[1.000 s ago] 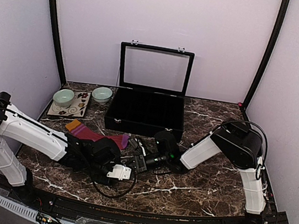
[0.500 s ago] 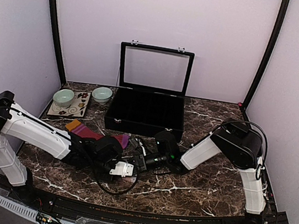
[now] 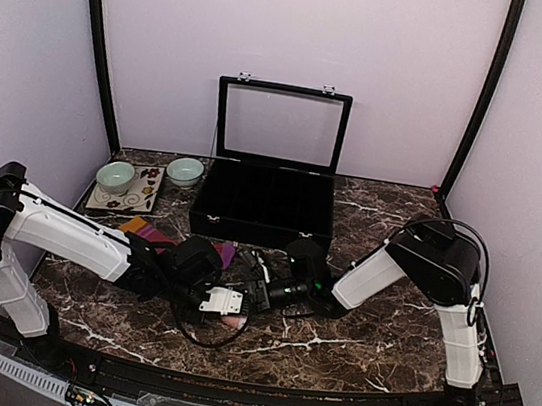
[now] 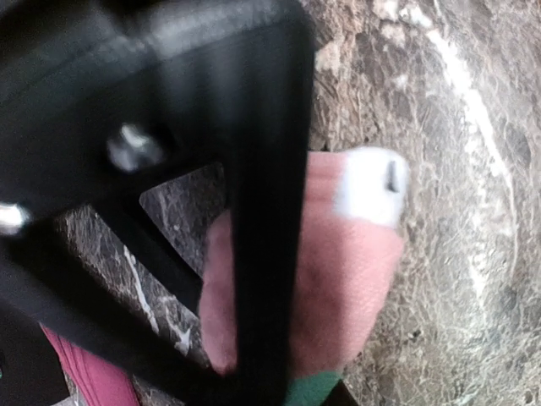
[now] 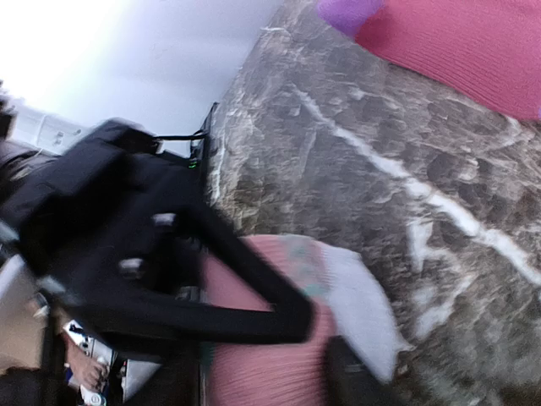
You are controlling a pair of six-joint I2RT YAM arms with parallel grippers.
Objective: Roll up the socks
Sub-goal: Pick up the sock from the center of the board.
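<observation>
At mid-table in the top external view, the left gripper [image 3: 240, 298] and right gripper [image 3: 263, 293] meet nose to nose and hide what lies between them. The maroon sock [image 3: 155, 237] lies flat behind the left arm, and neither gripper touches it.

Left wrist view: the salmon-pink sock [image 4: 347, 279] rests on the marble table [image 4: 456, 127], bunched short, white patch outermost. One blurred finger [image 4: 262, 211] crosses it. Whether these jaws are apart or clamped cannot be told.

Right wrist view: the jaws stand apart, straddling the white-patched end of the salmon-pink sock. A grip cannot be confirmed. The maroon sock lies well apart.

Assessment: work appears at an early stage. The pink sock looks partly gathered at most. The maroon sock is not yet rolled, and the two are not joined.
</observation>
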